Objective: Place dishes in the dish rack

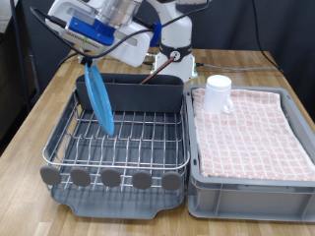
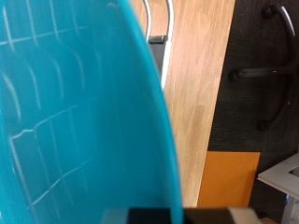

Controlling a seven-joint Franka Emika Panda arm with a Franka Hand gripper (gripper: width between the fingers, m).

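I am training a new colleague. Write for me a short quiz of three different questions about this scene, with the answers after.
1. True or false: the light-blue plate lies flat on the wooden table.
2. Where is the white mug? A) in the cutlery caddy; B) in the grey bin, on the pink checked cloth; C) on the wire grid.
3. Fill in: the pincer holds the plate on edge above the dish ____.

Key: 1 false: the plate is held on edge over the wire grid, its lower rim at the wires. 2 B. 3 rack.
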